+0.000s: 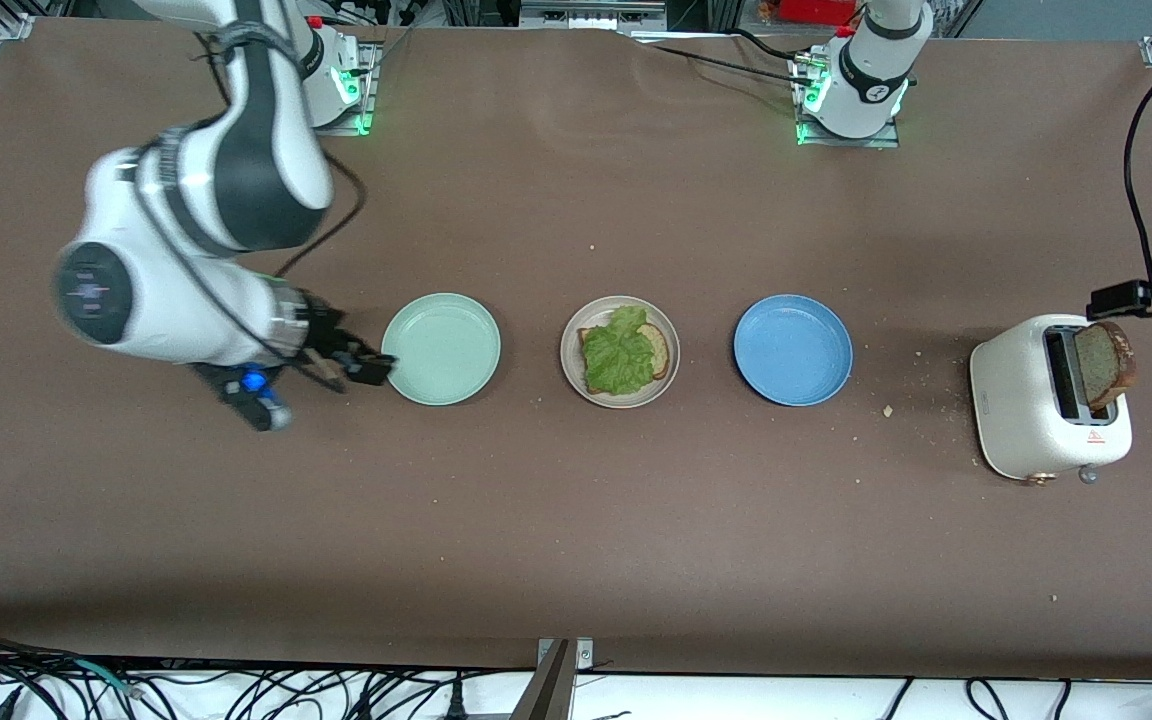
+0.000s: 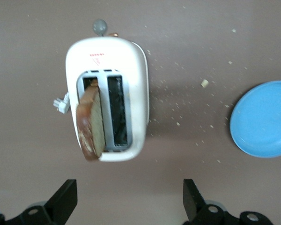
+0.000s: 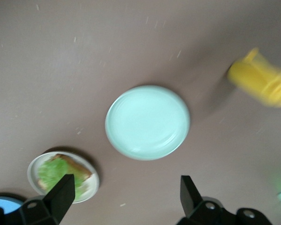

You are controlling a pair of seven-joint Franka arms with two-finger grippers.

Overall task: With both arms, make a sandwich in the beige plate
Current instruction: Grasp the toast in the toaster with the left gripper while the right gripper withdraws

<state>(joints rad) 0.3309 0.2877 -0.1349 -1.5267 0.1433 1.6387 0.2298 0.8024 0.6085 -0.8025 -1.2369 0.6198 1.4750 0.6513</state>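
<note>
The beige plate (image 1: 569,350) sits mid-table between two other plates. On it lies one toast slice (image 1: 658,350) with a green lettuce leaf (image 1: 619,352) on top. A second toast slice (image 1: 1104,362) stands in a slot of the white toaster (image 1: 1026,410). My left gripper (image 1: 1111,300) is open and empty above the toaster; its wrist view (image 2: 130,199) shows the slice (image 2: 91,124) and toaster (image 2: 131,61). My right gripper (image 1: 371,367) is open and empty over the table beside the mint-green plate (image 1: 441,348); its wrist view (image 3: 126,197) shows the beige plate (image 3: 91,180) and lettuce (image 3: 54,171).
A blue plate (image 1: 793,349) lies between the beige plate and the toaster, and shows in the left wrist view (image 2: 262,119). The mint-green plate (image 3: 147,122) holds nothing. A blurred yellow object (image 3: 262,84) shows in the right wrist view. Crumbs are scattered near the toaster.
</note>
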